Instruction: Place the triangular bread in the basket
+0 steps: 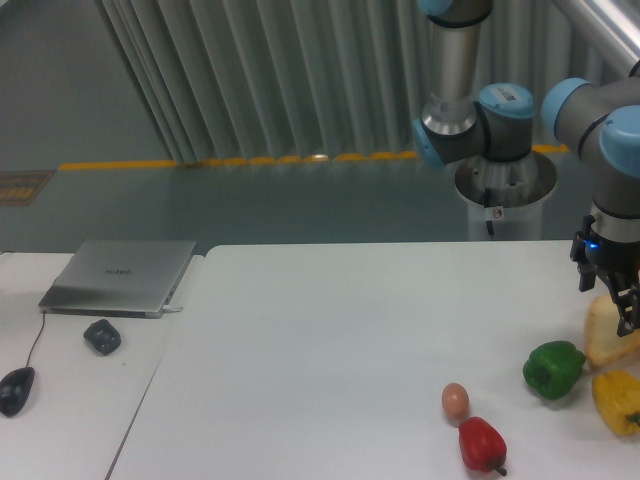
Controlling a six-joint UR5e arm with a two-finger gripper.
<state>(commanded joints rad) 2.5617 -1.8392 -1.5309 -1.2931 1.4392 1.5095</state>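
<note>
**Bread Not Yet in a Basket**

The triangular bread point(606, 333) is seen at the far right side of the white table point(350, 330), close to the picture's edge. It sits just beside the green pepper point(553, 368), and the yellow pepper point(617, 400) lies just below it. The gripper point(622, 310) is well above the bread. One dark finger point(628, 312) can be seen in front of the bread. The jaws are wide open, and the bread is not gripped.

No basket is seen anywhere in the view. So the task is judged to be at its start: the bread must be gripped, lifted, carried and put down in the basket.

Very little room is left around the bread. The two peppers are packed close on its left and lower sides, and they could be bumped when it is lifted. An egg point(455, 400) and a red pepper point(481, 444) lie a bit further left. A lot of bare table is open to the left and in the middle. A laptop point(120, 276), a small dark thing point(102, 336) and a mouse point(15, 389) rest on another table, well apart.
</note>
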